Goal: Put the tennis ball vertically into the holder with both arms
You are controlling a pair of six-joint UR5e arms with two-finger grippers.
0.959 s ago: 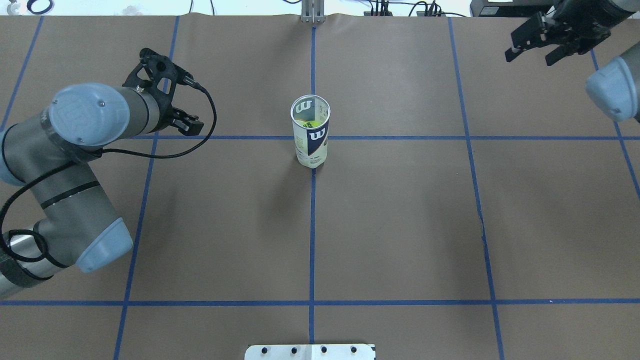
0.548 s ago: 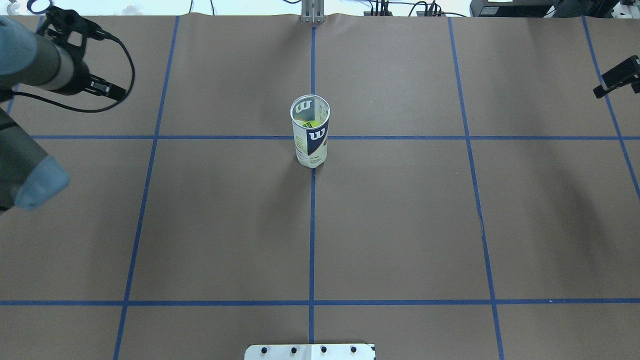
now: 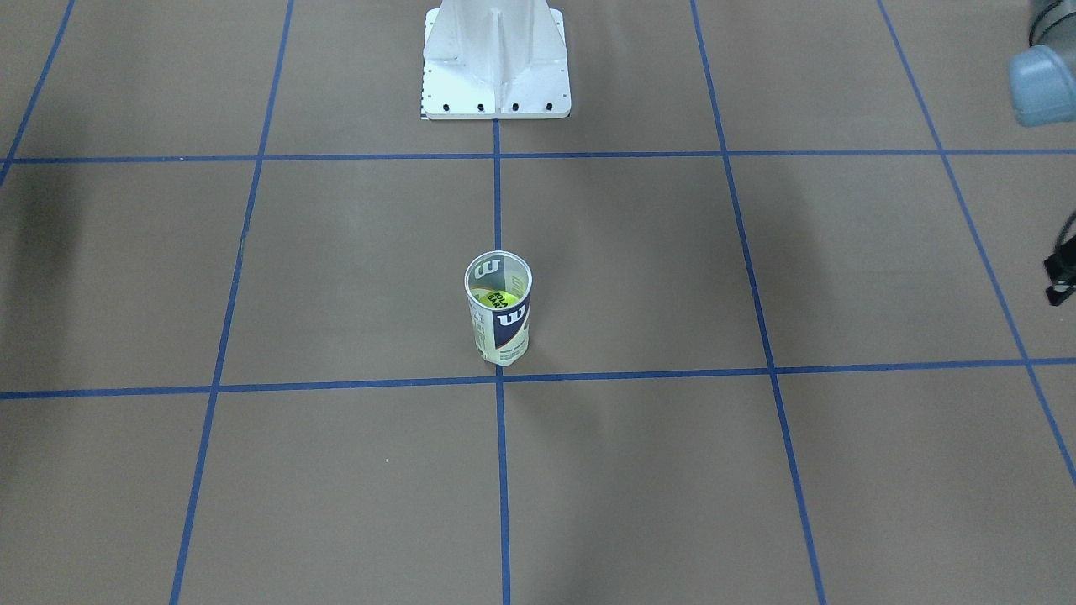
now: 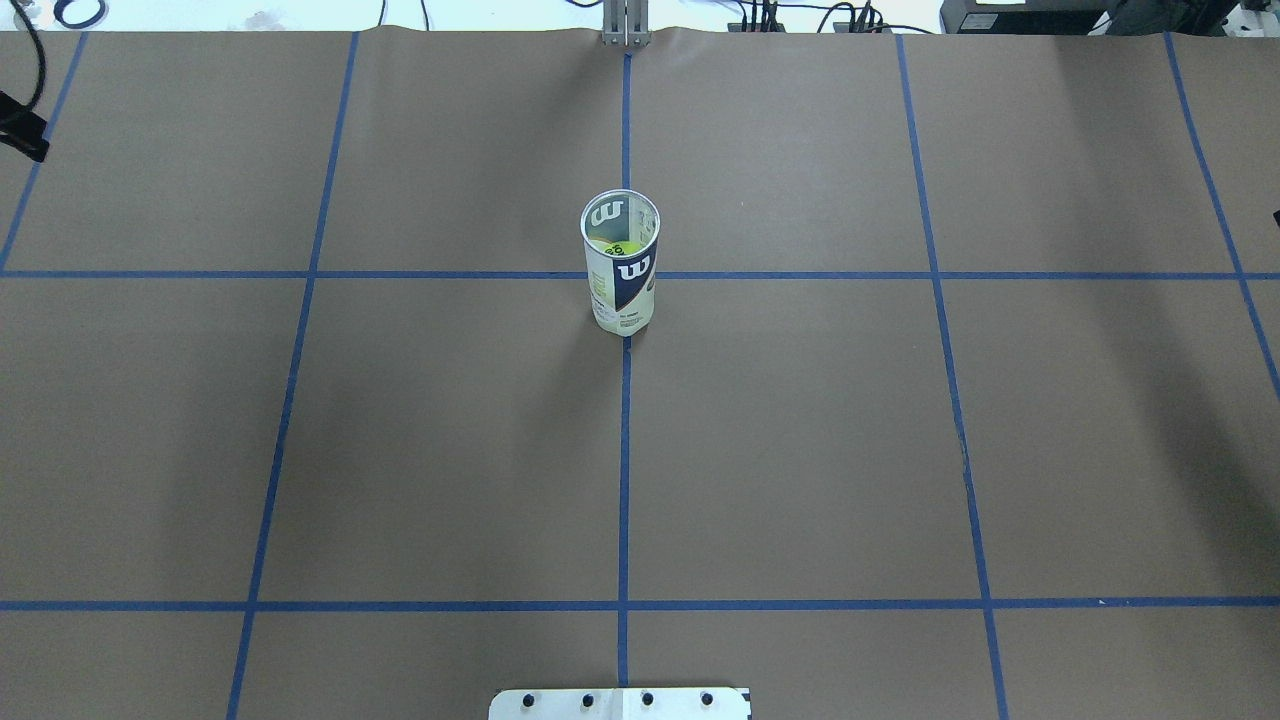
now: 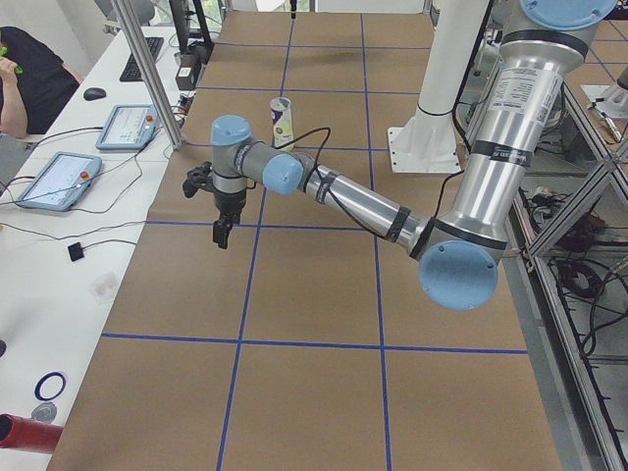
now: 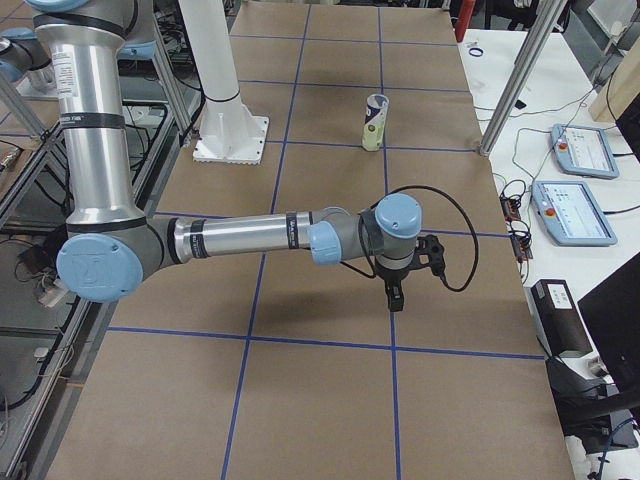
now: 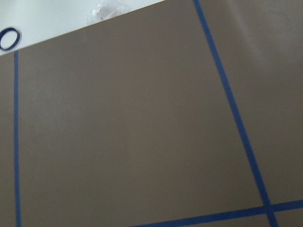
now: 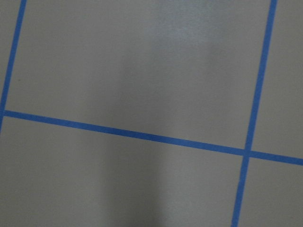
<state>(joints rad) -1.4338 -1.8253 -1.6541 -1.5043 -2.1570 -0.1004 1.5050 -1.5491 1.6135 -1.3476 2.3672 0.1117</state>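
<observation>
The holder (image 4: pixel 621 275) stands upright at mid-table (image 4: pixel 800 450) with a yellow tennis ball (image 4: pixel 615 246) inside, and the left pincer (image 5: pixel 224 234) and right pincer (image 6: pixel 393 297) hang well apart over opposite ends. Whether either is released or clenched cannot be told. The insertion looks complete, so any parting move should pass wide of the holder.

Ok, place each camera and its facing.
Front-facing: across the table, facing base bracket and holder; left arm at right edge.
Overhead: behind the base bracket, down on the holder; almost no body.
Exterior left: table end; left arm, left tool near.
Exterior right: opposite end; right arm, right tool near.
Left wrist: down on table paper; no body.
Right wrist: same.
Front-facing and overhead share the holder.
</observation>
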